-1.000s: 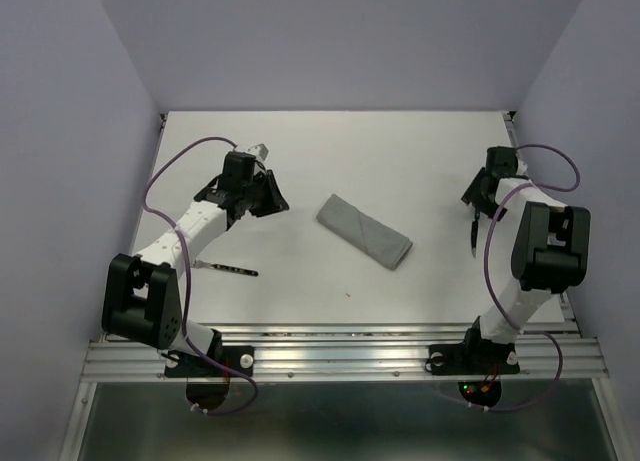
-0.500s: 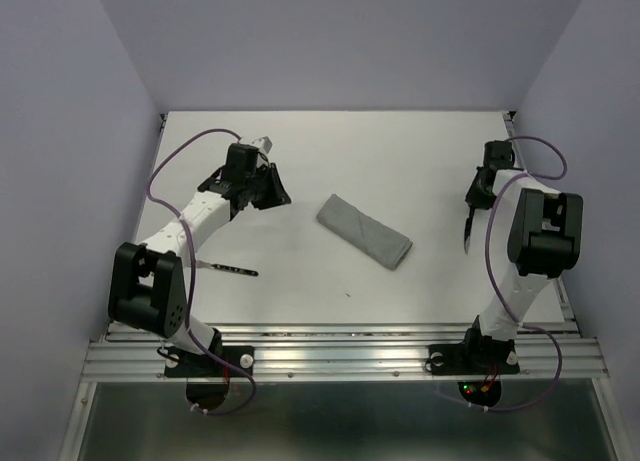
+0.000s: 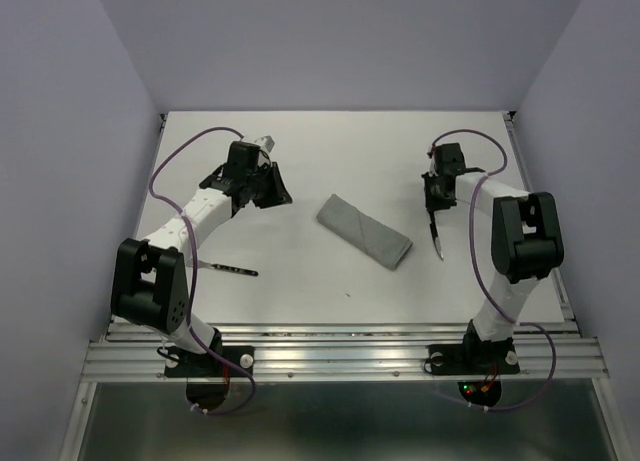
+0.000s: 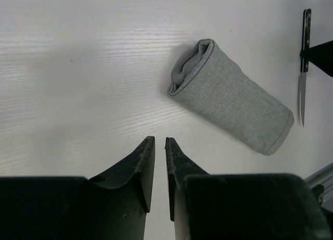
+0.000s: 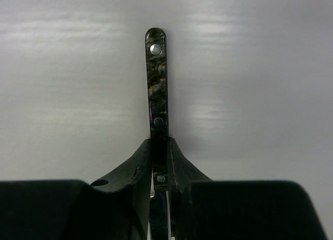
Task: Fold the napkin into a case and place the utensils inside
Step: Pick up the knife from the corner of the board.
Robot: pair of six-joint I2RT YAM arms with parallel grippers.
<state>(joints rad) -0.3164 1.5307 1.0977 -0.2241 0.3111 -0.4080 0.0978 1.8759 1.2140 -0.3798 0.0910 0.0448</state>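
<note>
The napkin lies folded into a narrow grey case (image 3: 365,231) at mid-table, its open end (image 4: 190,68) facing the left arm. My right gripper (image 3: 433,199) is shut on a dark-handled knife (image 3: 438,236) just right of the case, blade pointing toward the near edge. In the right wrist view the knife handle (image 5: 157,89) sticks out past the gripper (image 5: 158,146). My left gripper (image 3: 274,195) hovers left of the case; the left gripper (image 4: 160,141) shows only a narrow gap, with nothing in it. Another utensil (image 3: 228,269) lies by the left arm.
The white table (image 3: 330,151) is boxed in by lilac walls at the back and both sides. A metal rail (image 3: 340,356) runs along the near edge by the arm bases. Purple cables loop over both arms.
My right gripper has shut on the knife near the right edge and carried it left, close to the case. The left gripper has shifted slightly; the case has not moved.
</note>
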